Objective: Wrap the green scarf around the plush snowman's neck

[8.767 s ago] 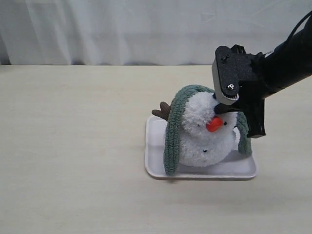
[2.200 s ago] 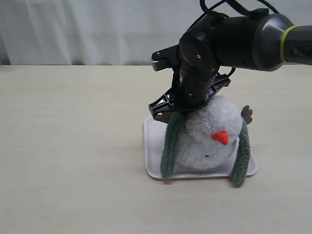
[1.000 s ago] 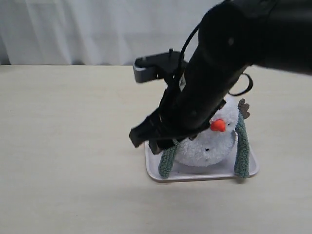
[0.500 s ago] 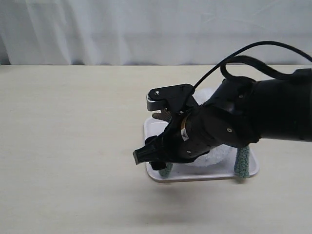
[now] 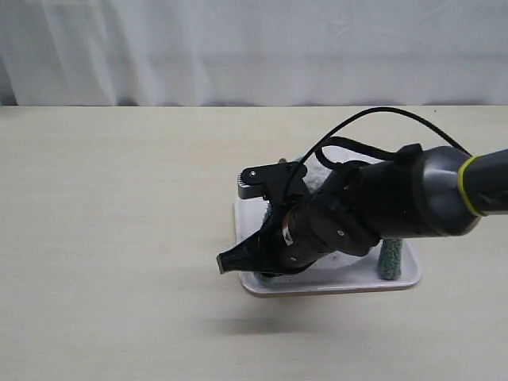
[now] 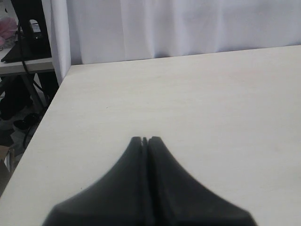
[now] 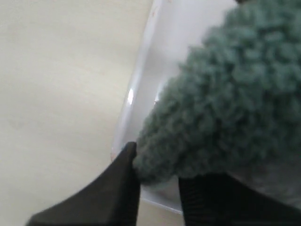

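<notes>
Dull-green fuzzy fleece scarf [image 7: 225, 108] is filling much of the right wrist view, and its rounded end is sitting between the two black fingers [image 7: 120, 190] of the right gripper [image 7: 157, 181]. The jaws are pinching the edge of that end just above the shallow white rectangular plastic tray [image 7: 141, 89].

In the exterior view the black right arm is reaching low across the tray [image 5: 333, 287], and the right gripper [image 5: 232, 260] is pointing out past the tray's left edge. The arm is hiding most of the fluffy white plush snowman [image 5: 317, 163], which is sitting in the tray, so only a patch of white fluff is showing behind the cable. The scarf's other end [image 5: 389, 259] is hanging down at the snowman's right side and reaching the tray.

In the left wrist view the left gripper [image 6: 145, 139] is hovering over the bare pale beige tabletop [image 6: 211, 103], and its dark jaws are pressing together with nothing between them.
</notes>
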`<state>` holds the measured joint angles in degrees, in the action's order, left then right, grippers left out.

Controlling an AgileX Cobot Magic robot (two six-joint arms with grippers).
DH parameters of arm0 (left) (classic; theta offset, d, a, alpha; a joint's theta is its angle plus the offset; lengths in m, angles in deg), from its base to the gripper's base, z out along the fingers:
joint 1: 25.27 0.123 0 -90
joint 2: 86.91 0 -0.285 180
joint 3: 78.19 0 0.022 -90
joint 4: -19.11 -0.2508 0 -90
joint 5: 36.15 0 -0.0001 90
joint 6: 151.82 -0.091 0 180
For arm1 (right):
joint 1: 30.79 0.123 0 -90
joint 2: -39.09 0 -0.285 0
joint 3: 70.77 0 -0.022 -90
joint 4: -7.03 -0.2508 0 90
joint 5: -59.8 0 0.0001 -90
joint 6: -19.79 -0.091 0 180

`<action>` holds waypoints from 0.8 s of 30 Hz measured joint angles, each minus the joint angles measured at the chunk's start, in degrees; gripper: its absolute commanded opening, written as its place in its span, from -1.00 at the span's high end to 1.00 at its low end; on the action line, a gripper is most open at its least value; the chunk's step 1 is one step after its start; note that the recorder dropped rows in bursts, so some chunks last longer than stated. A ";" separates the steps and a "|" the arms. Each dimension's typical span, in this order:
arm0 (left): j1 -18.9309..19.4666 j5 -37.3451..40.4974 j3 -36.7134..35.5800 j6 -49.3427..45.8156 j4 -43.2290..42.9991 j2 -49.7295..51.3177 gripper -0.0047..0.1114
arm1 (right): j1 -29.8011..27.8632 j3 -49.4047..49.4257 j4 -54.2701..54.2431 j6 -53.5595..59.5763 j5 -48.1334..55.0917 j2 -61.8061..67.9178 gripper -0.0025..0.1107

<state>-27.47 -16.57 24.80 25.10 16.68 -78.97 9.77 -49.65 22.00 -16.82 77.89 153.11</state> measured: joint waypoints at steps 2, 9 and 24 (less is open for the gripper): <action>0.00 0.00 0.00 0.00 0.00 0.00 0.92 | -0.11 0.00 1.40 0.00 1.94 0.00 0.88; 0.00 0.00 0.00 0.00 0.00 0.00 0.92 | -0.23 0.00 1.77 3.17 13.04 -4.07 0.88; 0.00 0.00 0.00 0.00 0.00 0.00 0.92 | -0.23 0.77 5.03 8.50 36.99 -14.44 0.88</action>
<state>-27.47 -16.57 24.80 25.10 16.68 -78.97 9.54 -48.88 27.03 -8.32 114.88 138.67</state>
